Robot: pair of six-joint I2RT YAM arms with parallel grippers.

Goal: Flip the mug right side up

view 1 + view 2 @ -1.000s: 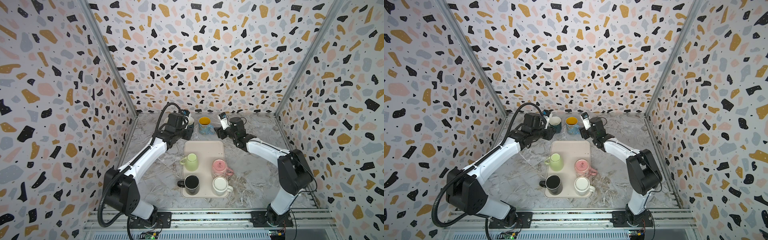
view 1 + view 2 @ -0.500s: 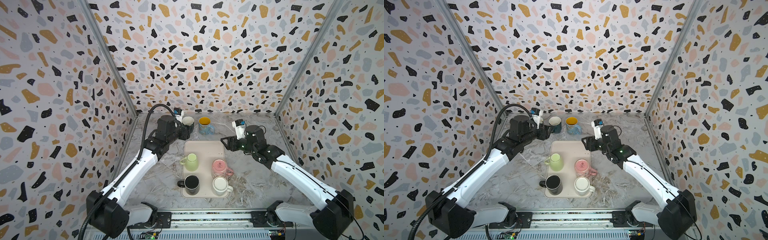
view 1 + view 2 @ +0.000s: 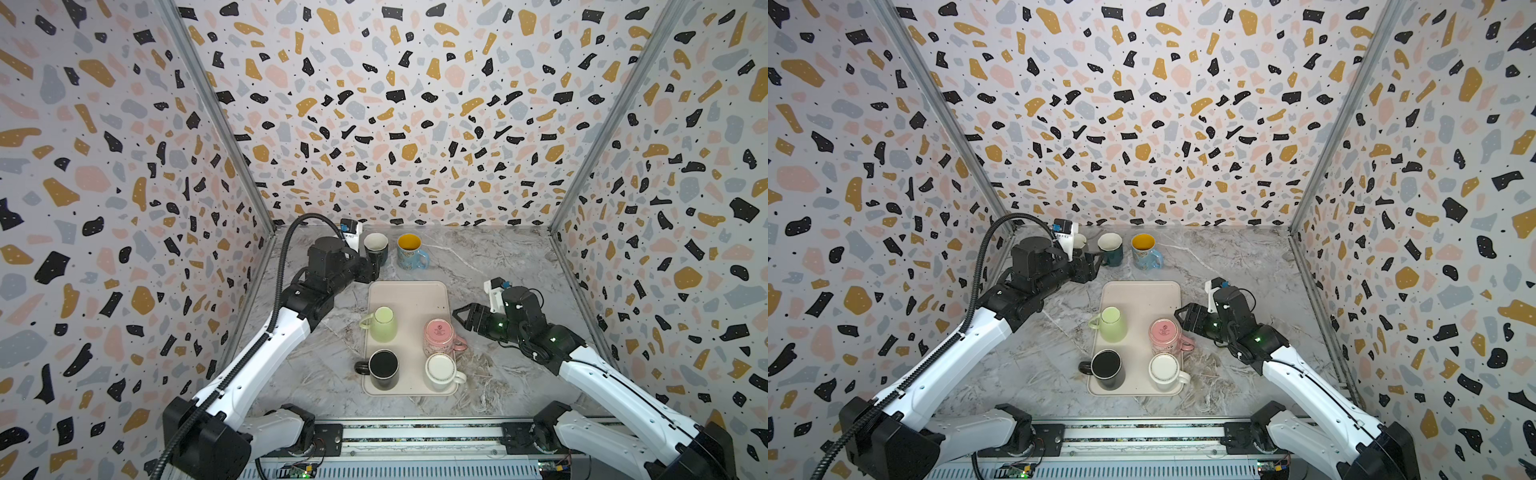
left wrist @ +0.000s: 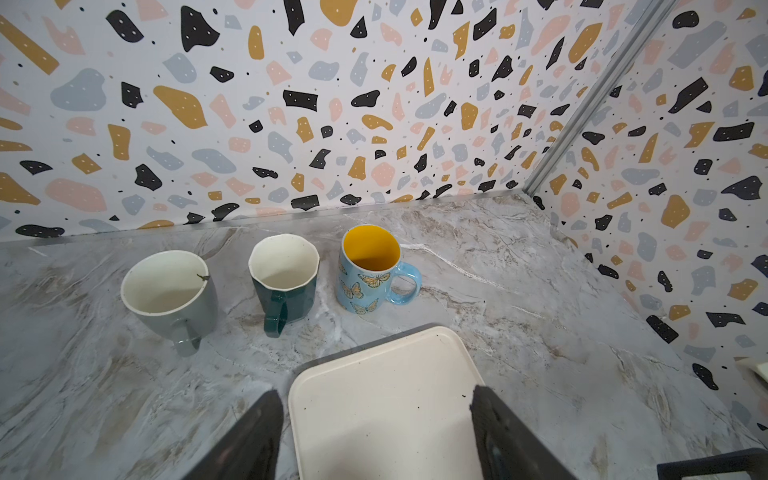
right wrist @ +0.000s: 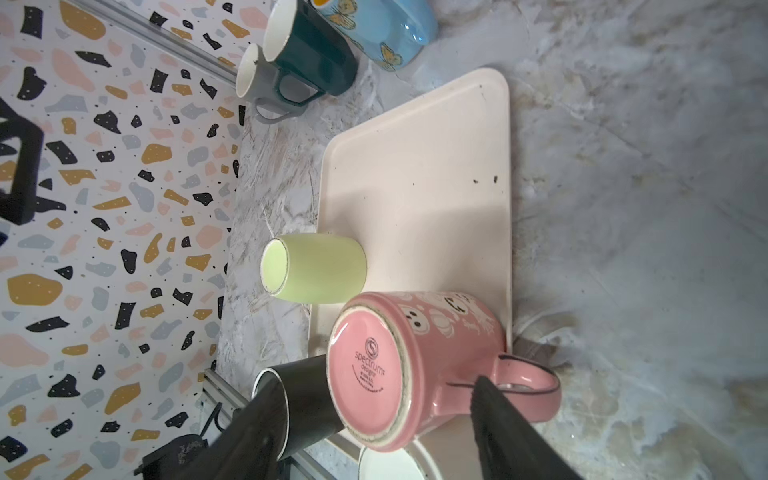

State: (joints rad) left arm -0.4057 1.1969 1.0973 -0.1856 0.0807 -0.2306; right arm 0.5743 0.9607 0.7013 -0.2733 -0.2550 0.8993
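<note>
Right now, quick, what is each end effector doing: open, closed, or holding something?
Left end effector: open, holding nothing.
Right end effector: open, holding nothing, beside the upside-down pink mug.

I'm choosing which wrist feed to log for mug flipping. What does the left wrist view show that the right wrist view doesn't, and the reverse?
Only the left wrist view: the left tool, open above the bare end of the tray, and the butterfly mug whole, yellow inside.
Only the right wrist view: the open right tool facing the upside-down pink mug, plus the light green mug, black mug and white mug.
Both: the tray, grey mug, dark green mug and, cropped in the right wrist view, the butterfly mug.
</note>
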